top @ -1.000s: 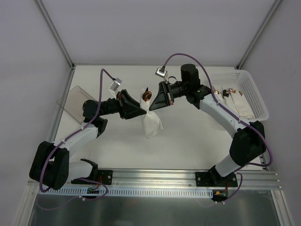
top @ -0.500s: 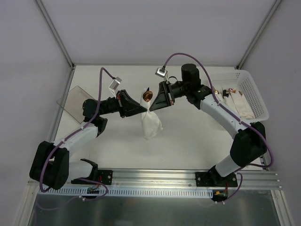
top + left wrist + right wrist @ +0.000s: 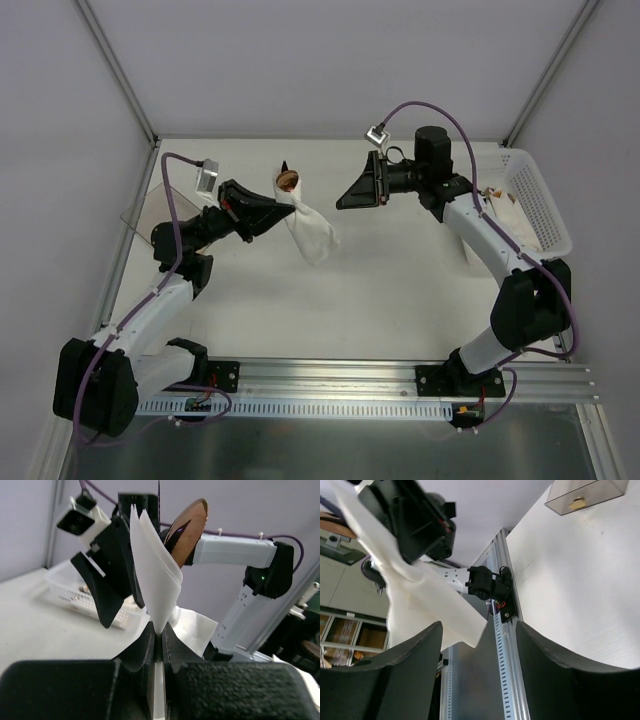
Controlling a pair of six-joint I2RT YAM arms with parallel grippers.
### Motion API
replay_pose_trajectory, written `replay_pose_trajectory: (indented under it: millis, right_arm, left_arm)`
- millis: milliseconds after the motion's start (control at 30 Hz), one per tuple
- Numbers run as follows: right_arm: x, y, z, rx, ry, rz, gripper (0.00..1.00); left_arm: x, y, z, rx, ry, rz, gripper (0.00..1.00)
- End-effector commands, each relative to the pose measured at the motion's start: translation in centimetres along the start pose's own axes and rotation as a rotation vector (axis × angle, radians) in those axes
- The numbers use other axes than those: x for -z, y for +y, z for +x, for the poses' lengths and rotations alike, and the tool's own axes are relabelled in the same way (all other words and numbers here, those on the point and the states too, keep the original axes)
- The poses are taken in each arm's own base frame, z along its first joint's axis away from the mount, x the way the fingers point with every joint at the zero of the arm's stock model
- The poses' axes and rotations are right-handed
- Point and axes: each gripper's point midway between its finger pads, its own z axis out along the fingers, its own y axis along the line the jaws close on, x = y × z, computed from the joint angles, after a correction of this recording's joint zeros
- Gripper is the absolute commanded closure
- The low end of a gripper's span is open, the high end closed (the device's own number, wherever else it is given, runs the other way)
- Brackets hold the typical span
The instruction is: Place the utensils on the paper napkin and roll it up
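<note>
Paper napkin (image 3: pixel 310 232), rolled around the utensils (image 3: pixel 287 181), is held above the worktop's far half, left of centre. It is pinched by the closed left pincer (image 3: pixel 272 212), presumably so the roll is kept from unwinding. Right pincer (image 3: pixel 345 200), at the roll half a second earlier, is now withdrawn rightward, agape and empty; the roll is shifted left.

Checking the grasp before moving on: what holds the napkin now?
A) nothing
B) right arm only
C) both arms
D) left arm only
D: the left gripper has its jaws shut on the paper napkin; the right gripper is open, apart from it.
</note>
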Motion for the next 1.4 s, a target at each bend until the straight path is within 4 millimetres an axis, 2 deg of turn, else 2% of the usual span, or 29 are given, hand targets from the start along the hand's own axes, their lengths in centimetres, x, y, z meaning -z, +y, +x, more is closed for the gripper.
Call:
replay_pose_trajectory:
  millis: [0,67,133,233,367,500,567,600,633,667,767,833,933,1000,1267,1367]
  right_arm:
    - [0.9,1.5,-1.7,0.066,-0.067,0.033,0.35]
    - [1.1,1.7,-2.2,0.077,-0.085,0.044,0.27]
    - [1.1,2.0,-2.6,0.089,-0.100,0.053,0.22]
    - [1.3,2.4,-3.7,0.129,-0.132,0.075,0.21]
    - [1.5,3.2,-4.9,0.217,-0.155,0.091,0.22]
    - [1.8,3.7,-5.2,0.264,-0.149,0.120,0.24]
    - [1.8,3.9,-4.8,0.273,-0.136,0.151,0.25]
    - [1.8,3.5,-4.6,0.347,-0.118,0.180,0.25]
    - [1.8,2.6,-3.8,0.328,-0.099,0.248,0.25]
    - [1.4,3.1,-3.5,0.381,-0.084,0.269,0.25]
    - [0.8,2.0,-2.6,0.443,-0.051,0.370,0.26]
    - [0.7,1.1,-2.8,0.448,-0.056,0.419,0.26]
    - [0.4,0.4,-3.0,0.449,-0.058,0.443,0.27]
    - [0.0,0.7,-3.0,0.451,-0.059,0.435,0.27]
    - [-1.6,0.4,-3.8,0.409,-0.076,0.388,0.38]
    - [-2.1,0.9,-3.9,0.387,-0.083,0.343,0.40]
  left_arm:
    - [0.2,0.0,-3.8,-0.168,-0.164,-0.084,1.00]
    - [0.7,1.9,-4.1,-0.145,-0.205,-0.192,1.00]
    - [1.4,2.8,-4.3,-0.122,-0.234,-0.263,1.00]
    - [2.2,4.0,-5.0,-0.090,-0.295,-0.352,1.00]
    - [2.7,5.2,-4.8,-0.033,-0.303,-0.419,1.00]
    - [3.7,6.8,-4.4,0.031,-0.335,-0.517,1.00]
    - [3.9,6.9,-4.6,0.033,-0.344,-0.532,1.00]
    - [3.8,6.9,-4.5,0.037,-0.337,-0.529,1.00]
    - [3.6,6.9,-4.5,0.054,-0.340,-0.519,1.00]
    - [3.5,7.0,-4.4,0.066,-0.339,-0.513,1.00]
    - [3.4,7.0,-4.4,0.092,-0.353,-0.498,1.00]
    - [3.2,6.9,-4.2,0.110,-0.351,-0.483,1.00]
    - [3.0,6.7,-4.1,0.127,-0.348,-0.462,1.00]
    - [3.0,6.6,-4.0,0.130,-0.350,-0.455,1.00]
    - [2.7,6.0,-3.9,0.149,-0.346,-0.424,1.00]
    - [2.9,5.9,-3.9,0.151,-0.354,-0.426,1.00]
